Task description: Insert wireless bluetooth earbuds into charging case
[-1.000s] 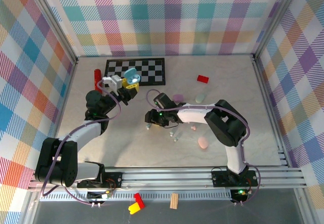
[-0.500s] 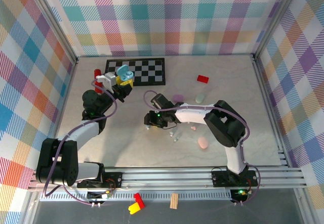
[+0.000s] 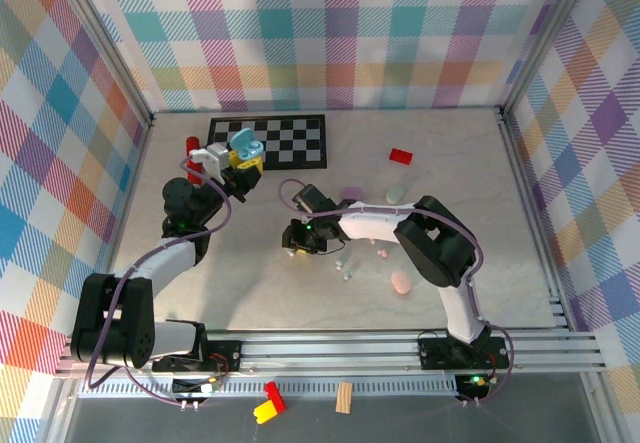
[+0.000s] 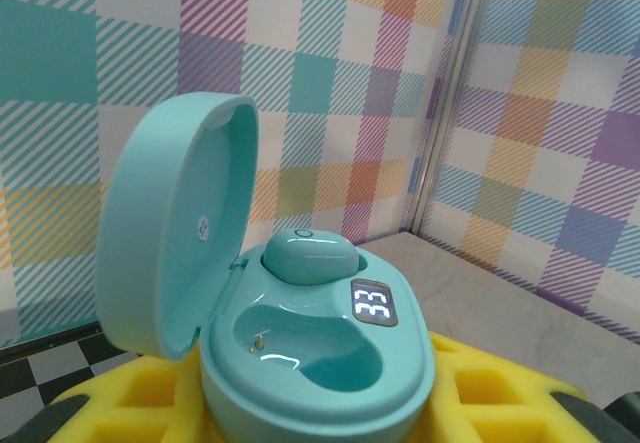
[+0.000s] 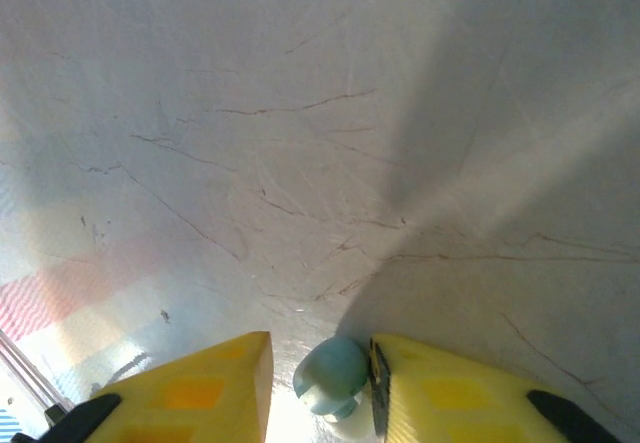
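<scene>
Left hand (image 3: 235, 166) clamps the open teal charging case (image 4: 300, 373), 1 earbud (image 4: 308, 258) seated and 1 socket (image 4: 305, 348) empty; right hand (image 3: 293, 246), low on the table (image 5: 300, 113), brackets a second teal earbud (image 5: 332, 371), its grip impossible to confirm, insertion not yet done

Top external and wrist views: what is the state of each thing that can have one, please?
teal charging case, lid open, held upright.
case display, lit.
seated earbud, in the far socket; near socket empty.
left gripper, shut on the teal charging case.
loose teal earbud, on the table, between the yellow fingers.
right gripper, jaws slightly apart, gap on one side of the earbud.
pink case, closed.
</scene>
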